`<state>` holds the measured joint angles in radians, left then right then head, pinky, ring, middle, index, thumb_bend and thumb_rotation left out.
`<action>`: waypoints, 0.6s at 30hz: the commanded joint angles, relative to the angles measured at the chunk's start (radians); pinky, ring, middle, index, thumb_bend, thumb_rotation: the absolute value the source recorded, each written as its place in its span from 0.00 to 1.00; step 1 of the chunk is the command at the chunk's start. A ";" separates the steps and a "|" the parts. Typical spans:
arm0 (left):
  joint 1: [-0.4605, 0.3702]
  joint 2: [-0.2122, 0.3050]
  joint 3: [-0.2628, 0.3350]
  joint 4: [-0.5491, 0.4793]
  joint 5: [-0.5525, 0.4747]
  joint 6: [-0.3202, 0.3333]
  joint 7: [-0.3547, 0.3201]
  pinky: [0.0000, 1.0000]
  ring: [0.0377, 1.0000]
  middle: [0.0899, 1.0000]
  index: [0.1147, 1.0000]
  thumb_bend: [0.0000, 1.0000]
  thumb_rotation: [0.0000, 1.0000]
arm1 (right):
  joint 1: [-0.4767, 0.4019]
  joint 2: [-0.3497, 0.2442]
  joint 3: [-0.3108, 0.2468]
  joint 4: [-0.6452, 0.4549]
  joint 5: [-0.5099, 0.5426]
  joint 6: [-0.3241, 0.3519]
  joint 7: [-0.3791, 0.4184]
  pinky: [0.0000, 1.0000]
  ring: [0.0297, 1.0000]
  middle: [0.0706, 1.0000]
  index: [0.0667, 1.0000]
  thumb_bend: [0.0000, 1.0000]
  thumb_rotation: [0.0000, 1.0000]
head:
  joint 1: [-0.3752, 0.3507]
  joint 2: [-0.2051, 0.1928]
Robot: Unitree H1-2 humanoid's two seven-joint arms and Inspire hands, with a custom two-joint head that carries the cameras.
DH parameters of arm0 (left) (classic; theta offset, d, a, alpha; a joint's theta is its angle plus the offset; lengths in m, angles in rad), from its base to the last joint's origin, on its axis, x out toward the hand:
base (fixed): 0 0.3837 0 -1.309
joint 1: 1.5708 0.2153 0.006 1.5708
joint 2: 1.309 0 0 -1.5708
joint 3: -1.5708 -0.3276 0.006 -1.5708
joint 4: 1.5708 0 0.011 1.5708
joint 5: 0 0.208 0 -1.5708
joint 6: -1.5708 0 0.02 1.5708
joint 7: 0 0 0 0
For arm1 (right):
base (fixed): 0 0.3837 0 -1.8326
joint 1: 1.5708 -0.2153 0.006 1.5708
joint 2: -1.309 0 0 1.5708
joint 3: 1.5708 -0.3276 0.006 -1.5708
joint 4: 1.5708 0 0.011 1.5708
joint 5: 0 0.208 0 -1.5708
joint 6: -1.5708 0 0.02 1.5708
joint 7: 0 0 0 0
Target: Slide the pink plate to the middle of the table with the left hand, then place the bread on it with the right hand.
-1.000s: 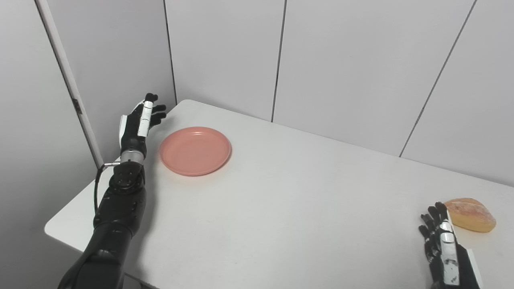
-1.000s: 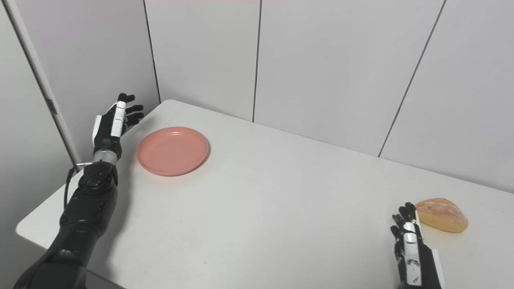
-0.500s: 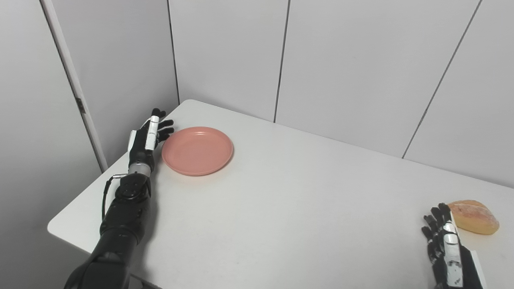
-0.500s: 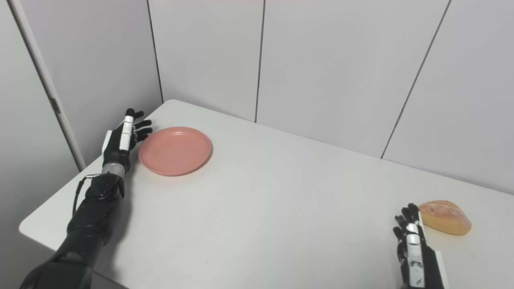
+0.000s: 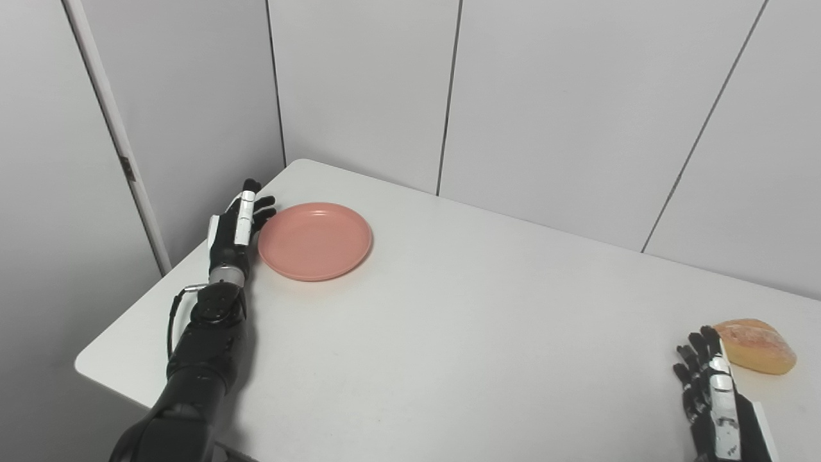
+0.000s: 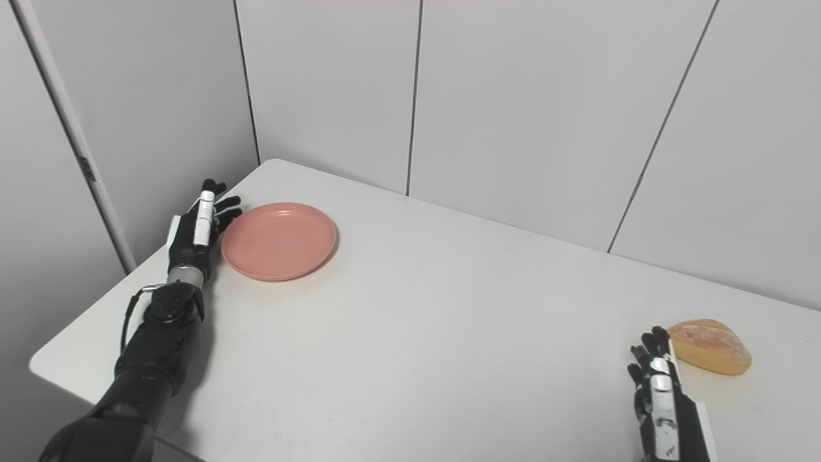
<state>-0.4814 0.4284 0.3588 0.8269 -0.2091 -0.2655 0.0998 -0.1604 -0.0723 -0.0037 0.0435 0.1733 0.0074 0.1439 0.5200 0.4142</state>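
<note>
From the left eye view, the left hand (image 5: 234,224) stands edge-on at the far left of the white table (image 5: 449,333), fingers spread and extended, holding nothing; its fingertips sit right against the far-left rim of the pink plate (image 5: 315,240), though whether they truly touch it is hard to make out, since the palm side is turned away. The plate lies just to the right of that hand, close to the table's far left corner and well short of the middle. The right hand (image 5: 715,398) is cut off by the bottom edge, so only its back and loosely spread fingers show, empty as far as can be seen; the bread (image 5: 755,345) rests just ahead and to the right of its fingertips, apart from them. From the right eye view, the same left hand (image 6: 200,224) again stands beside the plate (image 6: 279,240), its thumb in plain view along the top of the hand. The right hand (image 6: 660,401) is again clipped at the wrist, with the bread (image 6: 709,346) just beyond it to the right. One plate, one piece of bread, two hands.
</note>
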 commanded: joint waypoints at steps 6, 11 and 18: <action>-0.063 -0.003 0.006 -0.001 -0.032 -0.035 -0.016 0.80 0.75 0.77 0.81 0.83 1.00 | -0.023 -0.001 -0.001 -0.043 0.001 0.003 0.002 1.00 1.00 1.00 1.00 0.44 0.95 | -0.002 0.004; -0.078 -0.013 0.002 0.027 -0.044 -0.058 -0.021 0.82 0.75 0.76 0.81 0.86 0.99 | -0.022 0.002 -0.003 -0.048 0.002 0.010 -0.004 1.00 1.00 1.00 1.00 0.44 0.94 | -0.002 0.006; -0.097 -0.024 -0.005 0.063 -0.060 -0.091 -0.034 0.86 0.76 0.78 0.83 0.85 1.00 | -0.022 0.000 -0.003 -0.057 0.006 0.029 -0.003 1.00 1.00 1.00 1.00 0.46 0.94 | -0.002 0.007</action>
<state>-0.5178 0.4051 0.3619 0.8929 -0.2636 -0.3322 0.0956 -0.1570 -0.0723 -0.0029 0.0230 0.1745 0.0246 0.1398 0.5185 0.4203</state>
